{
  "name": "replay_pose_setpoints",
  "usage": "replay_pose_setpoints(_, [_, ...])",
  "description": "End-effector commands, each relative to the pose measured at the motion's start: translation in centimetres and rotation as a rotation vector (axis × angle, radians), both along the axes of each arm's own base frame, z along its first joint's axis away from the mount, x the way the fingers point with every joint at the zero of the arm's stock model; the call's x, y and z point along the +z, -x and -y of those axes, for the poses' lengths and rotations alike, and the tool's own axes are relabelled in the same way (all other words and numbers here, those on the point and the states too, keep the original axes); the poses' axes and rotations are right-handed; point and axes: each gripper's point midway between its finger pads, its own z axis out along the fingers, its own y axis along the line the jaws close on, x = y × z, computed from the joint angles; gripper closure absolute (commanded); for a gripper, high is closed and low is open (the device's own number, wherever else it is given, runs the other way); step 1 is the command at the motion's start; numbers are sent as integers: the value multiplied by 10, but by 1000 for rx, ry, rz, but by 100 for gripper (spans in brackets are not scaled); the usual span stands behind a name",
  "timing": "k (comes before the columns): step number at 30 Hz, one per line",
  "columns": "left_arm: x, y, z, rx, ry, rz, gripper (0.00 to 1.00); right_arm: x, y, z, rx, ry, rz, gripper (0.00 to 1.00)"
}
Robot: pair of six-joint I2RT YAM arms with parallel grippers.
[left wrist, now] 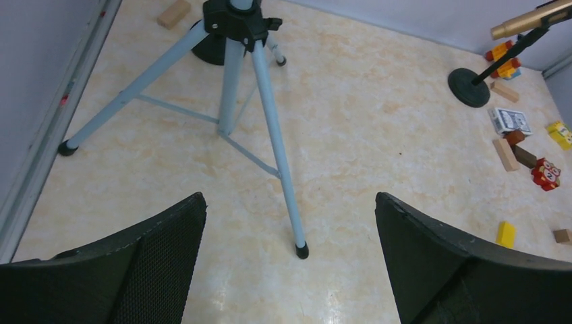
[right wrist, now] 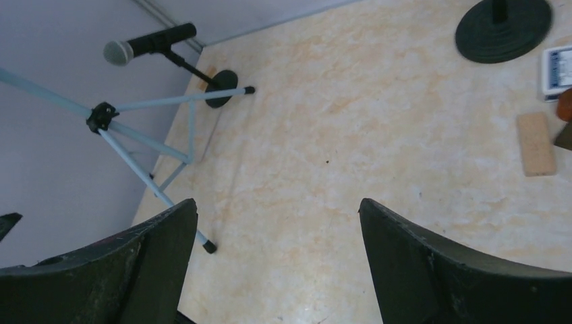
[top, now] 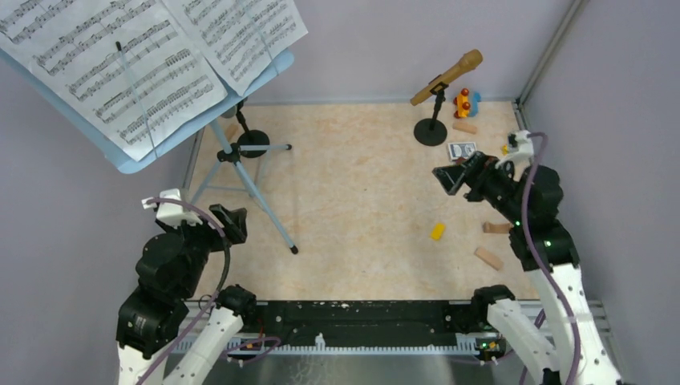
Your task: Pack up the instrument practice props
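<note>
**Both claws spread, nothing picked up yet**

Left gripper has its jaws wide apart and empty, hanging just in front of the tripod legs of the music stand. Right gripper is also spread and empty, well to the right of the music stand. The stand is upright with its blue desk tilted and the music sheets held against it by thin arms. Black microphone sits in the left holder, just behind the stand's legs. Gold microphone on the right holder is far right of the stand, near the back wall.

My read on handling: the sheets are thin and floppy and could still slide out if I tip the stand, so I'd pinch them by an edge first. The stand looks light but top-heavy. I'd take the pole near the black hub. The microphones are stiff, smooth and round and may slip, so I'd grip mid-body. The holder bases look heavy, so I'd grab the thin stem.
</note>
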Motion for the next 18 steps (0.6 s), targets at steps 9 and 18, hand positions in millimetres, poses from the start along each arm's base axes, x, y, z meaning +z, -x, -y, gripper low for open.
replay_pose_setpoints(9, [42,21,-37,206,48,-60,1,-15,-39,-244,403,180,285,11])
replay_pose_setpoints(18, [15,32,-26,163,113,-126,1,-25,-22,-415,658,84,515,11])
